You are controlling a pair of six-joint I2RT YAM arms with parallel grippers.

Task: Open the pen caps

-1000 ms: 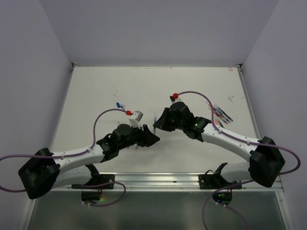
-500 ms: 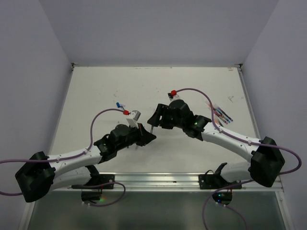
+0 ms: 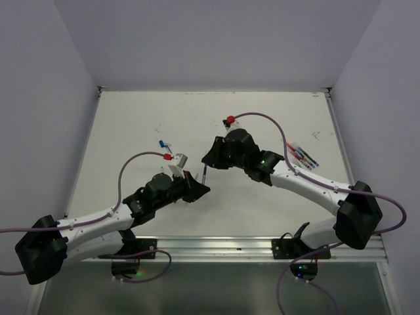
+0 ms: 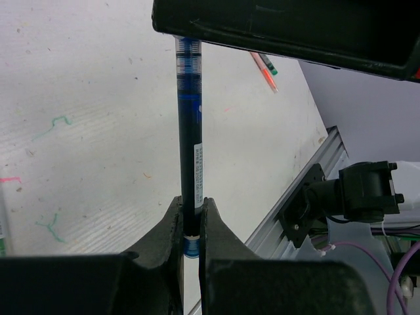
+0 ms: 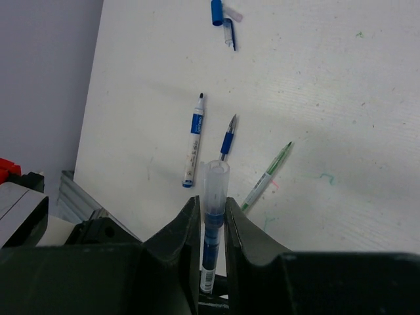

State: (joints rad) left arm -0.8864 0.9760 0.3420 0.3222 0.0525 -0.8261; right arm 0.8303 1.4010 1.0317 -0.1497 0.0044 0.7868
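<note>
One dark blue pen spans the gap between my two grippers, above the table's middle. My left gripper is shut on the pen's rear end; in the left wrist view the barrel rises from between the fingertips of that gripper to the right gripper's body. My right gripper grips the other end. In the right wrist view its jaws press on the clear pen cap, whose tip pokes out past the fingertips.
Uncapped pens lie on the table below: a white and blue one, a blue one, a green one. A loose blue cap lies further off. More pens lie at the right. Rail at the near edge.
My left gripper closed on the pen's rear end. The right gripper let go, shifted up and left, and closed again on the cap end. The pen now shows between them.
</note>
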